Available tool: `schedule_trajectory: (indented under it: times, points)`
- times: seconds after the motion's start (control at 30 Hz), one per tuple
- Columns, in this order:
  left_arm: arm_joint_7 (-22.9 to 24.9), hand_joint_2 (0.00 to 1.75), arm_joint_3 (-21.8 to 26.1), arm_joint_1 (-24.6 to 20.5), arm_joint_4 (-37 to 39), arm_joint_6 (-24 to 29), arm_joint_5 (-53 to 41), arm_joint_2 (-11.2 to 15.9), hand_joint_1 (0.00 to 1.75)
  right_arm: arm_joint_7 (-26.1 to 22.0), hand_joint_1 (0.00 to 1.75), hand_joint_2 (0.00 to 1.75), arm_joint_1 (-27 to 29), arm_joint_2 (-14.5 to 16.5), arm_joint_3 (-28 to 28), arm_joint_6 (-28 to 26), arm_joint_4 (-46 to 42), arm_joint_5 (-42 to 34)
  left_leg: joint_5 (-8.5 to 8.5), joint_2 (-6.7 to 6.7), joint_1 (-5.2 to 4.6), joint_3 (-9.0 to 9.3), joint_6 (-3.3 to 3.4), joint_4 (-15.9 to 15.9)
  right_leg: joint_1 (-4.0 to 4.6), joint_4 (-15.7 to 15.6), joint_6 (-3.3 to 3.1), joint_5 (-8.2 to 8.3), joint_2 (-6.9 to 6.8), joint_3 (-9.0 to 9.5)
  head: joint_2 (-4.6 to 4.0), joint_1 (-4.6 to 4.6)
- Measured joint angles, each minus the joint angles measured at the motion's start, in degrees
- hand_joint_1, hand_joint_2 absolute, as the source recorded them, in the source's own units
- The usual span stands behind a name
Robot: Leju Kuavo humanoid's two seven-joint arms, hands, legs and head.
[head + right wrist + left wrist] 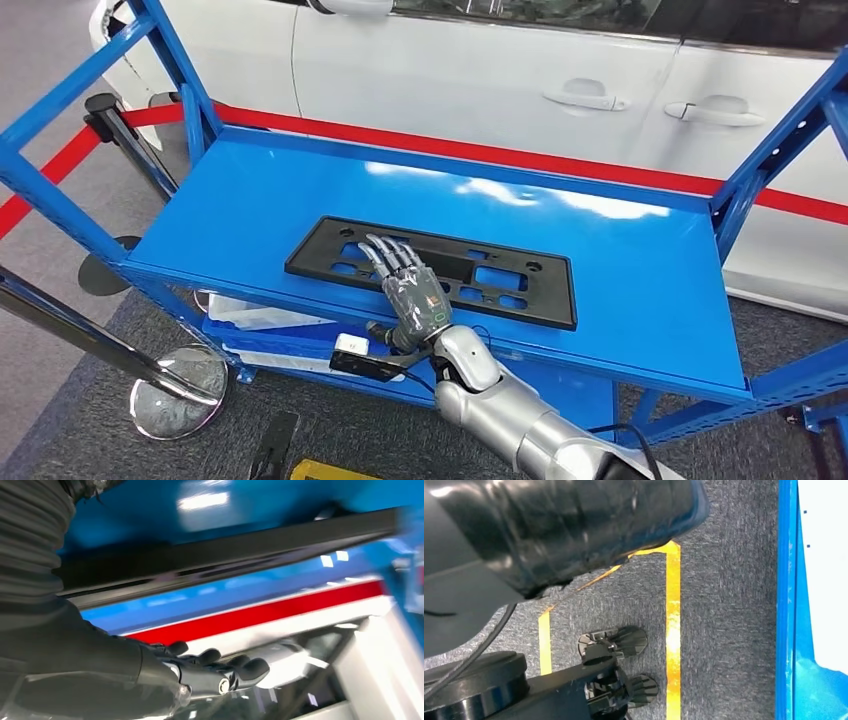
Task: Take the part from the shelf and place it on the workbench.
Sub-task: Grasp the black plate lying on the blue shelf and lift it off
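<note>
The part (520, 268) is a flat black plastic frame with several cut-outs, lying flat on the blue shelf's top deck (630, 250), close to its front edge. My right hand (408, 288) reaches in over the front edge with its fingers stretched out flat above the part's near middle, and it holds nothing. From the right wrist camera the fingers (220, 669) are straight and spread, and a gap separates them from the part's (225, 550) dark edge. My left hand (554, 525) is a dark glossy bulk close to the lens above the carpet, its fingers unreadable.
Blue shelf uprights (770, 150) frame both ends of the deck. A white car (480, 70) stands just behind, with a red barrier belt (560, 165) before it. A chrome stanchion base (178, 392) sits on the floor at the left. White items (255, 315) lie on the lower deck.
</note>
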Motion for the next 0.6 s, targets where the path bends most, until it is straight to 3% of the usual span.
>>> schedule_trajectory:
  times: [0.07, 0.13, 0.23, 0.27, 0.3, 0.33, 0.43, 0.5, 0.6]
  points:
    - [0.01, 0.00, -0.01, 0.05, 0.00, -0.03, 0.00, -0.01, 0.00, 0.82, 0.00, 1.75, -0.46, 0.57, 0.09, -0.65, 1.67, 1.22, -0.17, 0.07, 0.13, -0.10, -0.52, 0.19, -0.08, -0.27, -0.45, 0.15, 0.09, 0.09, -0.01, 0.03]
    - [0.01, 0.00, -0.01, 0.07, 0.00, -0.04, -0.01, -0.01, 0.00, 1.07, 0.00, 1.75, -0.85, 1.05, 0.11, -0.85, 2.81, 1.57, -1.66, 0.13, 0.23, -1.02, -1.14, 2.38, -0.37, -0.54, -0.98, 0.34, 0.05, 0.28, -0.01, -0.23]
    - [0.02, 0.00, -0.01, 0.15, 0.00, -0.04, 0.00, -0.02, 0.00, 1.14, 0.00, 1.75, -1.29, 1.81, 0.13, -0.99, 4.47, 1.64, -6.35, 0.18, 0.48, -5.92, -1.97, 12.56, -0.39, -0.57, -1.38, 0.36, 0.03, 0.35, -0.01, -0.57]
    - [0.02, 0.00, -0.01, 0.25, 0.00, -0.04, 0.01, -0.02, 0.00, 1.14, 0.00, 1.75, -1.28, 1.92, 0.14, -1.00, 4.99, 1.64, -7.02, 0.19, 0.52, -7.38, -2.08, 15.31, -0.36, -0.54, -1.40, 0.34, 0.03, 0.36, -0.01, -0.56]
    - [0.03, 0.00, -0.01, 0.35, 0.00, -0.04, 0.01, -0.02, 0.00, 1.16, 0.00, 1.75, -1.26, 1.96, 0.14, -1.00, 5.47, 1.66, -6.62, 0.19, 0.53, -7.96, -2.09, 16.11, -0.34, -0.52, -1.41, 0.32, 0.06, 0.37, -0.01, -0.57]
    - [0.04, 0.00, -0.01, 0.41, 0.00, -0.04, 0.01, -0.02, 0.00, 1.20, 0.00, 1.75, -1.28, 2.02, 0.15, -0.98, 5.87, 1.71, -5.18, 0.19, 0.54, -7.36, -2.00, 14.54, -0.33, -0.50, -1.40, 0.29, 0.12, 0.40, -0.01, -0.57]
    - [0.03, 0.00, -0.01, 0.24, 0.00, -0.08, 0.00, -0.02, 0.00, 1.58, 0.00, 1.75, -1.68, 2.47, 0.15, -0.86, 6.82, 2.27, -0.23, 0.16, 0.34, -2.10, -1.27, 3.42, -0.25, -0.50, -1.13, 0.20, 0.40, 0.50, 0.00, -0.55]
    - [0.00, 0.00, -0.01, 0.08, 0.00, -0.17, 0.00, -0.01, 0.00, 2.12, 0.00, 1.75, -2.04, 2.78, 0.15, -0.80, 7.36, 3.08, 0.45, 0.09, 0.02, -0.37, -0.62, -0.15, -0.18, -0.60, -0.61, 0.20, 0.52, 0.46, 0.00, -0.54]
    - [-0.07, 0.00, 0.00, 0.09, 0.00, -0.27, 0.01, -0.01, 0.00, 3.22, 0.00, 1.75, -2.22, 2.88, 0.15, -0.94, 7.92, 4.68, 0.90, 0.11, 0.20, 0.03, 0.34, -0.96, -0.06, -0.46, 0.42, -0.21, 0.45, 0.44, 0.00, -0.45]
